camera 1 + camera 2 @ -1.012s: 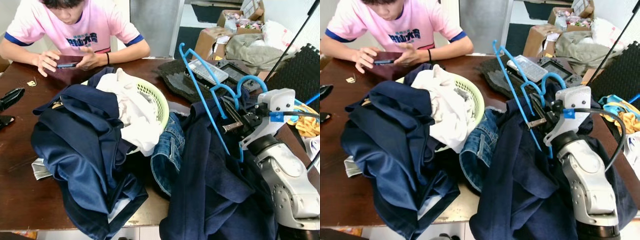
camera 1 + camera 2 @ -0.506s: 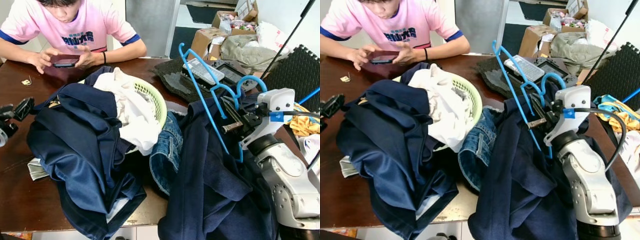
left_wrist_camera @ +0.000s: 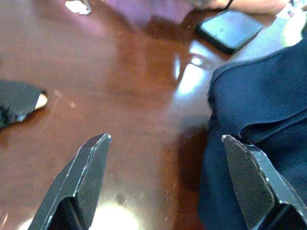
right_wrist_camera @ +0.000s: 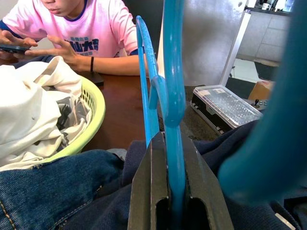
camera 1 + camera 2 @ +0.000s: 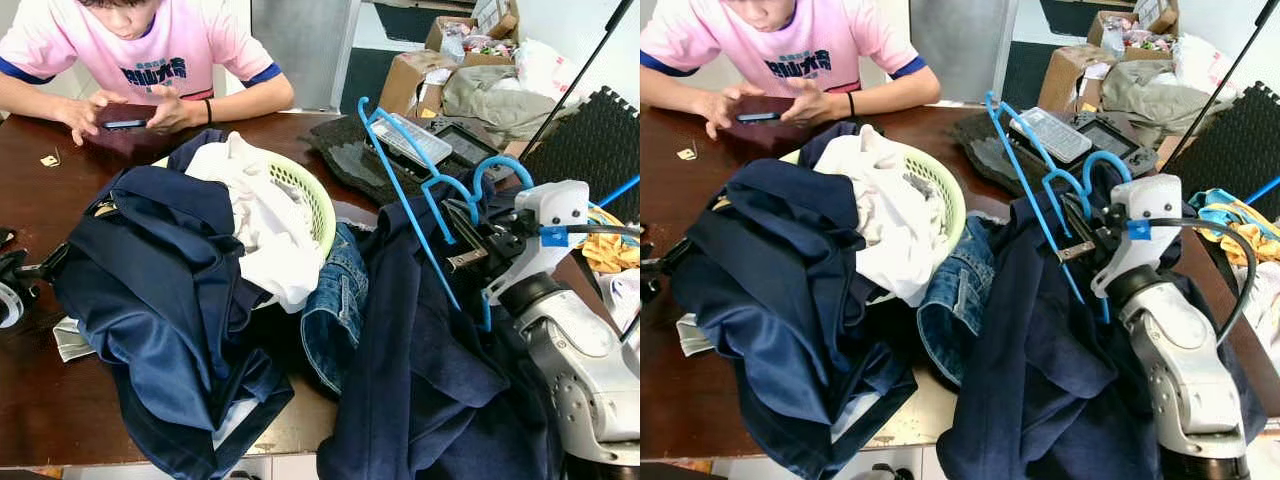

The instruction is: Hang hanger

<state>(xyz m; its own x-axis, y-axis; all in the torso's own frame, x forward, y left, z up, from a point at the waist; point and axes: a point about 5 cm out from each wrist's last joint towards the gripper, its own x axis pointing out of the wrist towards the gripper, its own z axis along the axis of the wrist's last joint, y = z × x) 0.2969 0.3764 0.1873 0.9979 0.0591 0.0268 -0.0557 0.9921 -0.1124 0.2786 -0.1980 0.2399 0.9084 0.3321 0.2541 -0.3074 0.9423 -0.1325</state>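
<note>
The blue hanger (image 5: 420,190), pinched in my right gripper (image 5: 462,240) above the navy garment (image 5: 430,370), is held ready, so next I judge my spread-fingered left gripper (image 3: 168,177) must grab cloth.

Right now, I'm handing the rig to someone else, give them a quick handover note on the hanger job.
Right gripper: shut on the blue hanger, held above the navy garment at the table's right side.
Left gripper: open, low over the brown table beside the dark blue jacket, holding nothing.
Green basket of clothes sits mid-table; a person sits opposite using a phone.
Done: hanger gripped.
Left: get the garment onto the hanger and hang it up.
</note>
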